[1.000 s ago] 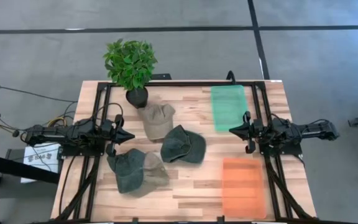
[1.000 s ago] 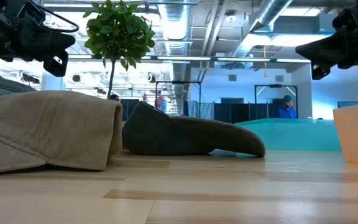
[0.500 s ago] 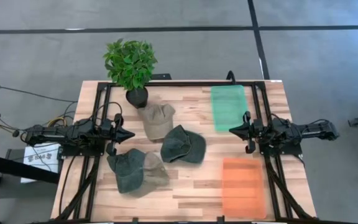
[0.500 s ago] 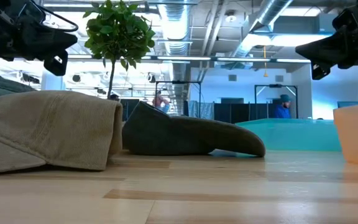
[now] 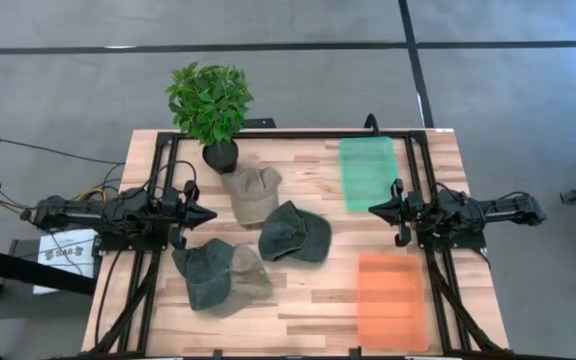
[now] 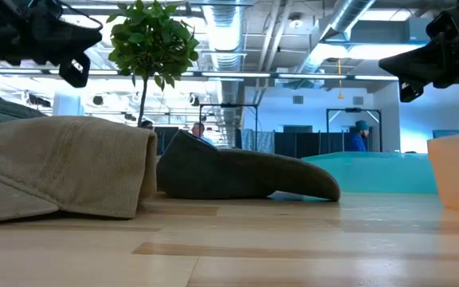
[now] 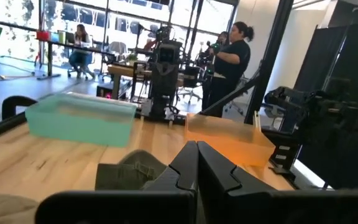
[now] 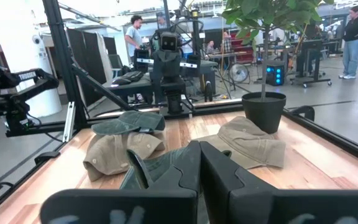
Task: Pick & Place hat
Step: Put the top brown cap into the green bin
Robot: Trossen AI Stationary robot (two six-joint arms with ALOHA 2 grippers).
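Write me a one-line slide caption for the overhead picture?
Four caps and a potted plant sit on a wooden table between two robot arms, green tray and orange tray alongside.

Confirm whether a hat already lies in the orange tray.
No: the orange tray holds nothing, and all four hats lie on the wooden table.

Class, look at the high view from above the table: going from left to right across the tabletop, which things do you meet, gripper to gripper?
left gripper → tan hat → dark green hat → green bin → right gripper. The plant, the two overlapping hats and the orange bin are left out, since their spans overlap others.
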